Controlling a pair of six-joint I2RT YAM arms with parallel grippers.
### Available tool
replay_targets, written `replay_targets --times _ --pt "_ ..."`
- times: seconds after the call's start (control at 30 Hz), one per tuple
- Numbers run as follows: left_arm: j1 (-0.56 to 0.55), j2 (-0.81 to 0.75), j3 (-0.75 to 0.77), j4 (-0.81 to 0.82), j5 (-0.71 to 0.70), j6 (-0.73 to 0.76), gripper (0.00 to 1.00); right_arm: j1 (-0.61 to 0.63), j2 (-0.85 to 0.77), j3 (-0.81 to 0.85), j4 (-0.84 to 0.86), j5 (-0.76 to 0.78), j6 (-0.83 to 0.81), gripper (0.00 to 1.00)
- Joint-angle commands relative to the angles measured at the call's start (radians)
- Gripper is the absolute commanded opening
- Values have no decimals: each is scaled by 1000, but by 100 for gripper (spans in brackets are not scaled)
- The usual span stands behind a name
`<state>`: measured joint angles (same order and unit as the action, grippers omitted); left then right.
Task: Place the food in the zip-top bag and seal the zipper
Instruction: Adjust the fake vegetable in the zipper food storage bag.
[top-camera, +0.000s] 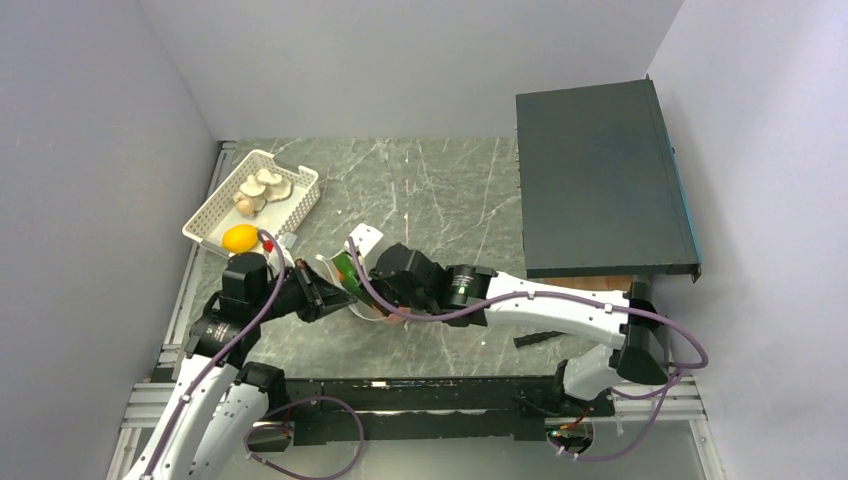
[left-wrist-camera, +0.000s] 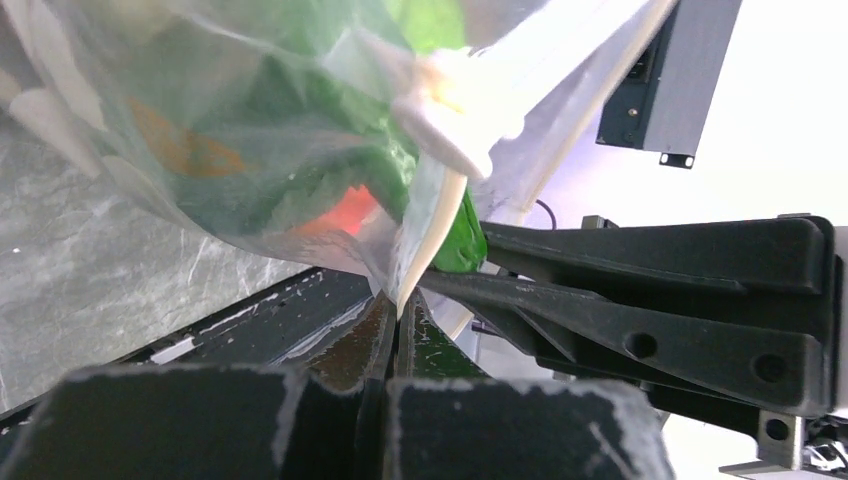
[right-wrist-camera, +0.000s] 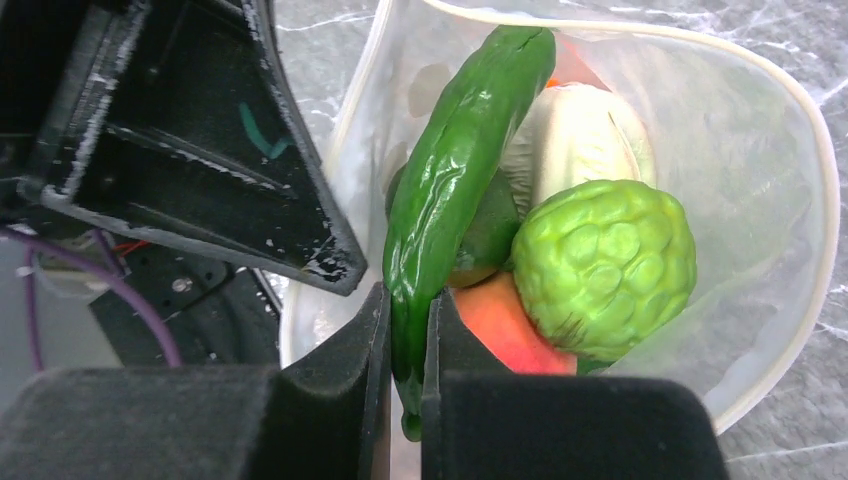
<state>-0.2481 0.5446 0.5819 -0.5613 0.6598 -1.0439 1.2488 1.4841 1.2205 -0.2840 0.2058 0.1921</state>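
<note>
The left pincer (left-wrist-camera: 396, 318) pinches the bag (left-wrist-camera: 200, 130). The right pincer (right-wrist-camera: 405, 315) pinches the long green vegetable (right-wrist-camera: 455, 170). It may stick out toward that pincer and block the zipper (right-wrist-camera: 822, 190).

Nothing legible anywhere just now: no words, brands or numbers on the dark box (top-camera: 600, 180), the white slotted basket (top-camera: 209, 207) or the zip-top bag (right-wrist-camera: 760, 130). One small teal scribble (right-wrist-camera: 258, 131) sits on a black finger (right-wrist-camera: 180, 130) of the left gripper (left-wrist-camera: 396, 318), and it reads as no letter or digit.

top: high, from behind, looking down, far | wrists: very near | all share: zip-top bag (top-camera: 345, 275) (left-wrist-camera: 150, 120) (right-wrist-camera: 760, 150)
</note>
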Motion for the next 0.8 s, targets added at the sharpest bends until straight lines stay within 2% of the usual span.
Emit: replay_targets --times 0.0,0.07,0.17,0.3,0.5,0.67,0.77 --pt "0 -20 79 -1 2 24 0 -19 22 158 -167 -90 37 0" --pt "1 -26 86 0 -1 19 0 -30 90 244 -258 -129 48 0" --pt "-1 -28 95 -3 -5 17 0 -32 168 329 -346 -91 55 0" --pt "-1 -24 87 1 -6 16 0 -58 203 353 -349 -136 64 0" --pt "-2 -35 73 3 -8 16 0 -138 209 348 -307 -348 70 1" --pt "-1 -39 76 -17 -17 23 0 -154 220 334 -245 -406 45 24" --pt "-1 -42 85 -37 -39 21 0 -150 223 337 -242 -443 20 32"
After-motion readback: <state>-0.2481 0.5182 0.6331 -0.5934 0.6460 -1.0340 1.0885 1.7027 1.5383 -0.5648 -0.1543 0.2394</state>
